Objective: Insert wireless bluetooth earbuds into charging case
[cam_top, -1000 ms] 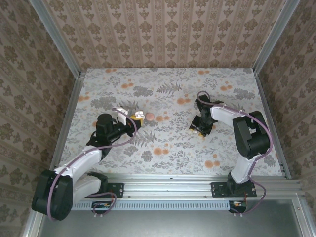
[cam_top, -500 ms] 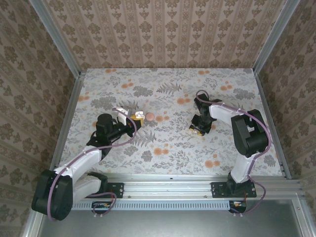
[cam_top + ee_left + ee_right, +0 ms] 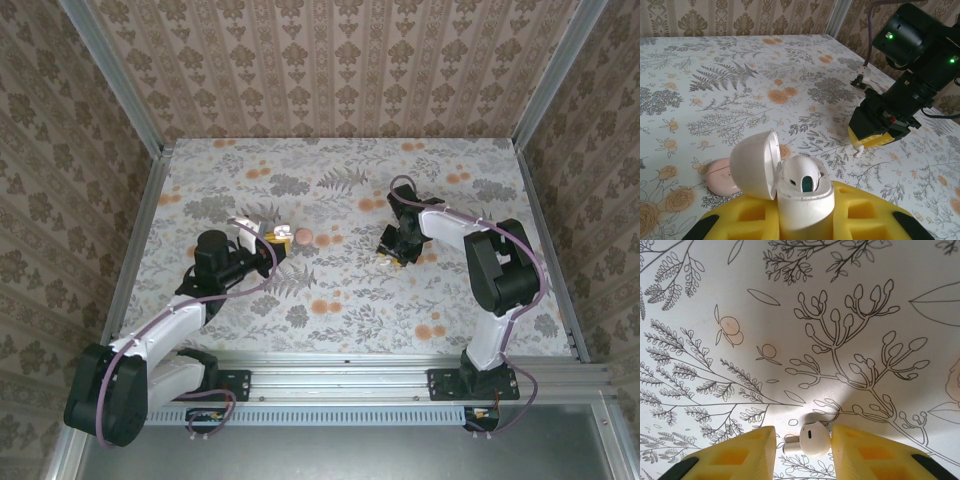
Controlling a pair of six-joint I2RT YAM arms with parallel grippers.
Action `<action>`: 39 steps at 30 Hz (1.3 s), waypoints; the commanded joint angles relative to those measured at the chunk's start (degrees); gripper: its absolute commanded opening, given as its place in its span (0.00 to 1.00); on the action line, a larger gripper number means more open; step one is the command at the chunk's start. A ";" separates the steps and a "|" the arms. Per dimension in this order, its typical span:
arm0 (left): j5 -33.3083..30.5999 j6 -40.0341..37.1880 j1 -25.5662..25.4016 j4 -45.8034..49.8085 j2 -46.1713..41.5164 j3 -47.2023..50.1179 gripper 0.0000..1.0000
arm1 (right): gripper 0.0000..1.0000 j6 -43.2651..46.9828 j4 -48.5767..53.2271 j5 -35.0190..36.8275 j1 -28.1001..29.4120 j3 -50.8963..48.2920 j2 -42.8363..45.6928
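Observation:
The white charging case [image 3: 805, 202] stands upright with its lid [image 3: 755, 165] swung open to the left. My left gripper [image 3: 805, 222] is shut on its body between yellow pads. One white earbud [image 3: 803, 176] sits in the case. The other earbud [image 3: 814, 438] lies on the floral table, stem pointing left, between the fingers of my right gripper [image 3: 804, 442]. The right finger [image 3: 865, 450] touches its head, and a small gap separates the stem from the left finger [image 3: 747, 452]. In the top view the right gripper [image 3: 392, 254] points down at the table, right of the left gripper [image 3: 275, 240].
A salmon-pink round disc [image 3: 722, 176] lies on the table just right of the case, seen from above [image 3: 304, 238]. Metal rails and patterned walls [image 3: 330, 60] bound the floral table [image 3: 330, 300]. The right arm's dark wrist [image 3: 912, 55] rises behind its gripper.
My right gripper has shifted slightly left and away from the bases, and its jaws have narrowed around the earbud on the table. The left arm and case have not moved.

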State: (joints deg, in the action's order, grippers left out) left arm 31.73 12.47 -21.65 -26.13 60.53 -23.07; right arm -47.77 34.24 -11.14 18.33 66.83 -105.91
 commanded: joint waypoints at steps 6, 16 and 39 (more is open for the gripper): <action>0.88 0.45 0.29 -0.95 -0.77 0.09 0.09 | 0.35 1.01 -1.80 -1.61 1.72 3.25 -2.26; 0.93 0.45 0.29 -0.77 -0.84 -0.02 0.09 | 0.33 6.01 3.02 0.03 3.59 7.24 -3.46; 0.87 -0.09 0.29 0.55 -0.67 -0.84 0.09 | 0.33 14.63 23.78 5.93 5.98 20.12 -11.82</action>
State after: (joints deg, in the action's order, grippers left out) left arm 31.73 12.45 -21.65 -25.63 60.49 -23.07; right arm -34.22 55.79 -5.06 23.77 84.73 -116.75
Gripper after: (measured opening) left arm 0.202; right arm 0.334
